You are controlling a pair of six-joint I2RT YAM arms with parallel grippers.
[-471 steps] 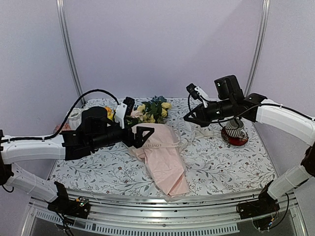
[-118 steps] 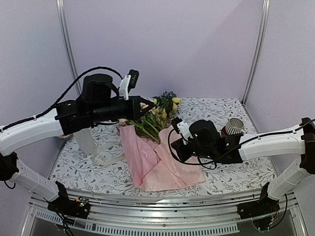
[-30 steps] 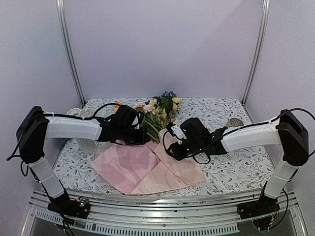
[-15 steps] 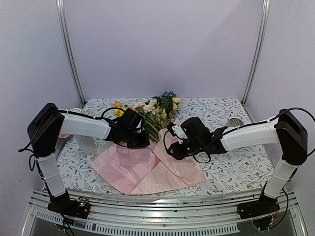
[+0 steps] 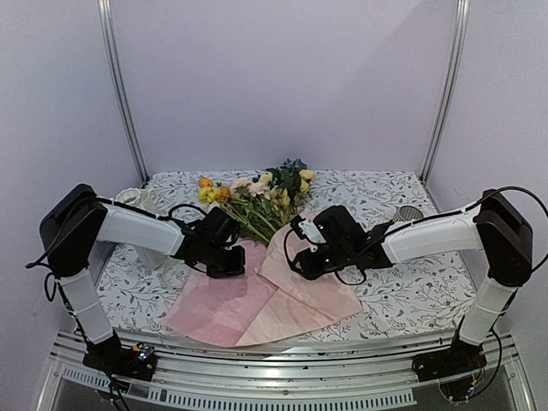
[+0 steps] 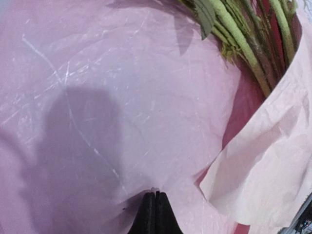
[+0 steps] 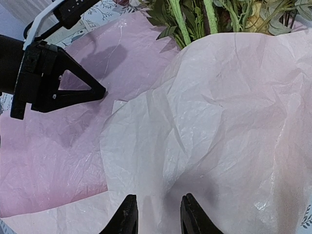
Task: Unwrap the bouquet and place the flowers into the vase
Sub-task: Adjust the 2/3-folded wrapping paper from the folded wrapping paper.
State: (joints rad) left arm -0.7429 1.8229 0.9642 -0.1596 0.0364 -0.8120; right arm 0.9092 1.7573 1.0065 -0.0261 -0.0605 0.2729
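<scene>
Wrapping paper has slid nearer with clenched left pincer; right pincer parted.

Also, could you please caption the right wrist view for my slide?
Right gripper open over pale pink wrapping paper, shut left gripper opposite, green flower stems at top.

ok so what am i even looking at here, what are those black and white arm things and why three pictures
Those are two robot arms bolted at the table's near edge, each ending in a two-finger gripper. The wide picture is from a fixed camera above and behind them; the other two come from small cameras on each wrist. On the patterned table lie the flowers on opened pink wrapping paper, with a striped cup at the right. The left gripper is shut, its tip at the paper; the right gripper is open over the same paper. Neither holds a flower.
</scene>
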